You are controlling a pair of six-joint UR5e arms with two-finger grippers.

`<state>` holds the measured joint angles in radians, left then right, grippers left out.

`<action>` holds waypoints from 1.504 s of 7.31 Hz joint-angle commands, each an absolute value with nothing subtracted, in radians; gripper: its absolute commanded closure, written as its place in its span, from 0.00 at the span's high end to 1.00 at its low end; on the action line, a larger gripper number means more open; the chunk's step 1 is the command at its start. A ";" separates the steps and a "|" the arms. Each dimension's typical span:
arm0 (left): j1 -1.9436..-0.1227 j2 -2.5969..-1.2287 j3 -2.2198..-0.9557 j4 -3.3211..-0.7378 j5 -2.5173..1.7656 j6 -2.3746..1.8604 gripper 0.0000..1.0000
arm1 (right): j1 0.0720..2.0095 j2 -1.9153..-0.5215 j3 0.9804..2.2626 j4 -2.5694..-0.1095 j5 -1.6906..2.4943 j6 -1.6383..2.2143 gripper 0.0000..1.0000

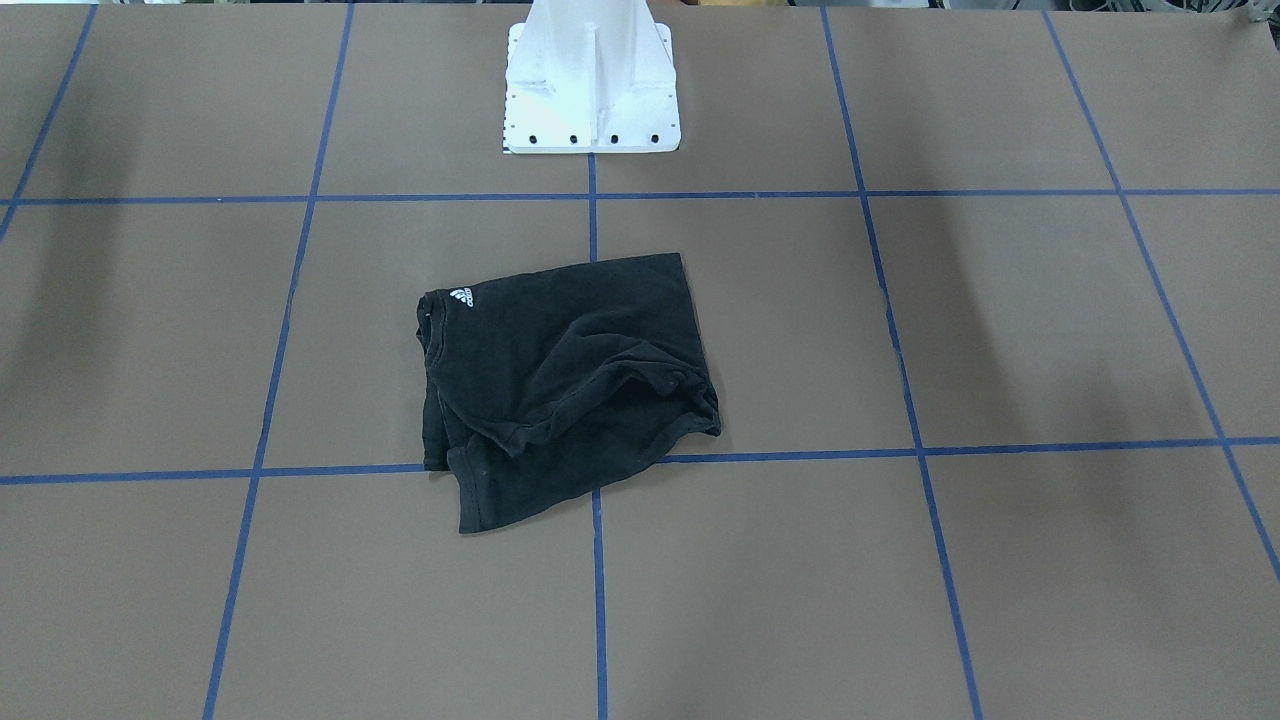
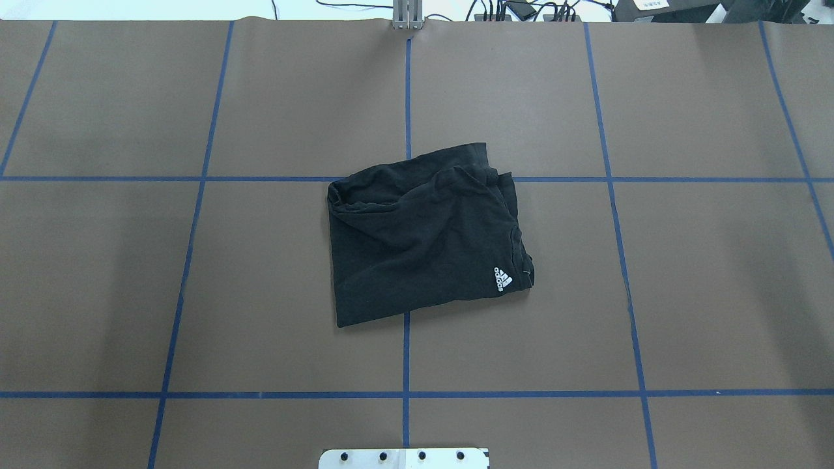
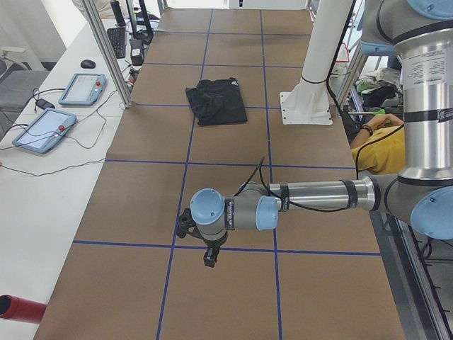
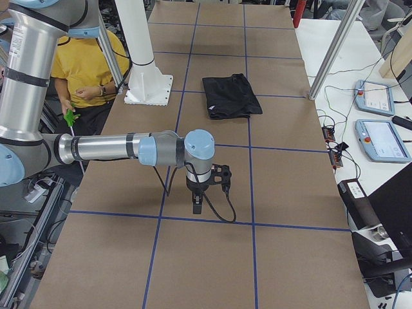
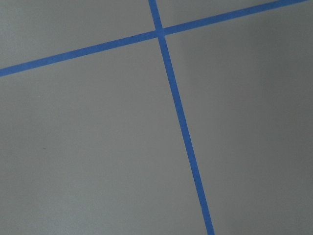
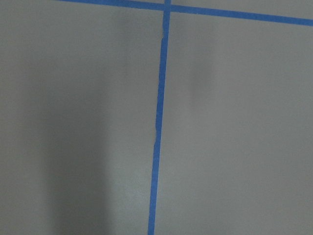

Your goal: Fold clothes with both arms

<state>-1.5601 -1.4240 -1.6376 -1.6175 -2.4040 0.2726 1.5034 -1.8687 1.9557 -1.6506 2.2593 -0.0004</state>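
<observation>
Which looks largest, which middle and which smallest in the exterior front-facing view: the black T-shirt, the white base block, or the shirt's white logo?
1. black T-shirt
2. white base block, though the frame's top edge cuts it off
3. white logo, by far the smallest

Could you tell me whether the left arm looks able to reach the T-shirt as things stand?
Probably yes: the left arm hangs away from the T-shirt, with only bare table between.
</observation>
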 commanded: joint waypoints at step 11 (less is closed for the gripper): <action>-1.560 -1.422 -1.676 -1.617 -2.402 0.275 1.00 | 1.503 -1.870 1.951 -1.652 2.264 0.003 1.00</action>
<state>-1.5601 -1.4254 -1.6573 -1.6176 -2.4022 0.2751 1.5033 -1.8699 1.9520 -1.6521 2.2630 0.0031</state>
